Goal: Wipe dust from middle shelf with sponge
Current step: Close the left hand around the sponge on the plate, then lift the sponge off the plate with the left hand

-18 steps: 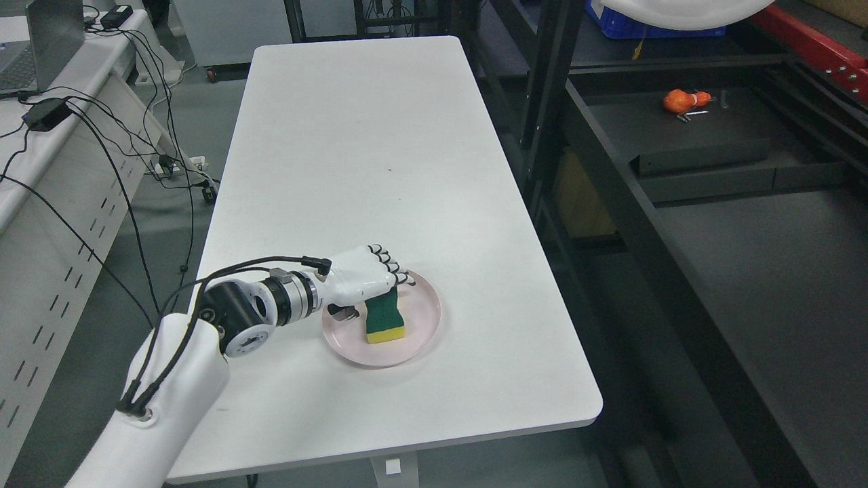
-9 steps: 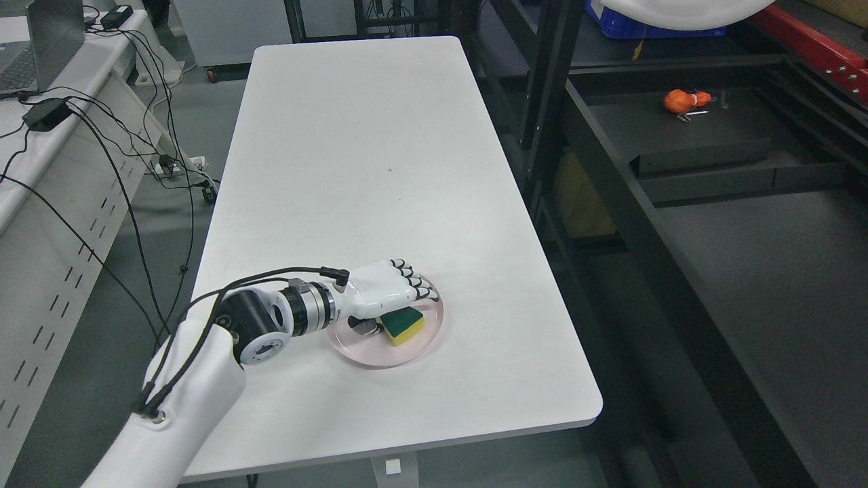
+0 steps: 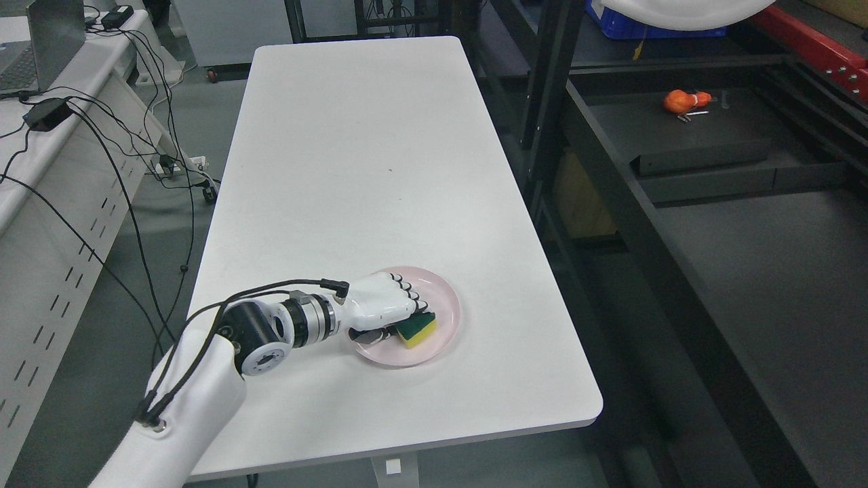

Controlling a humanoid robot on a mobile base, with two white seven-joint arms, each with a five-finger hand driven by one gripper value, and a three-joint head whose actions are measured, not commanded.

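A green and yellow sponge (image 3: 418, 329) lies flat in a pink plate (image 3: 448, 312) near the front of the white table (image 3: 366, 149). My left hand (image 3: 393, 318) reaches in from the lower left and rests over the plate. Its fingers (image 3: 413, 303) are curled on the sponge's left end, and the thumb is below it. Part of the sponge is hidden under the hand. The black shelf unit (image 3: 746, 271) stands to the right of the table. My right arm is out of view.
An orange object (image 3: 685, 100) and small metal parts lie on a far shelf board. A black shelf post (image 3: 542, 102) stands close to the table's right edge. Cables (image 3: 102, 149) and a desk are on the left.
The left hand turned the sponge in the plate. Hand, sponge and plate have shifted to the right on the table.
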